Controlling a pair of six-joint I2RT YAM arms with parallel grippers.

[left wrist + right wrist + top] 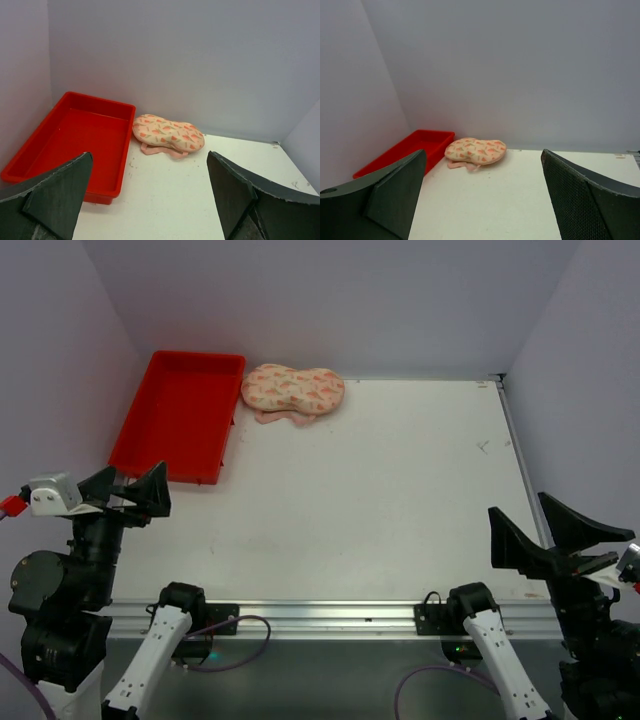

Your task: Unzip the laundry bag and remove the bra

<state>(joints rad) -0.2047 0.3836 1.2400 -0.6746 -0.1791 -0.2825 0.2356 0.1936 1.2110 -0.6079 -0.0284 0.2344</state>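
The laundry bag [293,389], a peanut-shaped cream pouch with orange-pink print, lies at the table's far edge just right of the red tray [180,415]. A pink strap [283,418] pokes out under its near side. The bag also shows in the left wrist view [168,133] and the right wrist view [475,150]. The bra is hidden. My left gripper [138,492] is open and empty, near the tray's front corner, far from the bag. My right gripper [545,530] is open and empty at the table's near right edge.
The red tray [71,135] is empty and sits at the far left against the wall. Grey walls close the table at the back and both sides. The white table [380,490] stretches between the arms and the bag.
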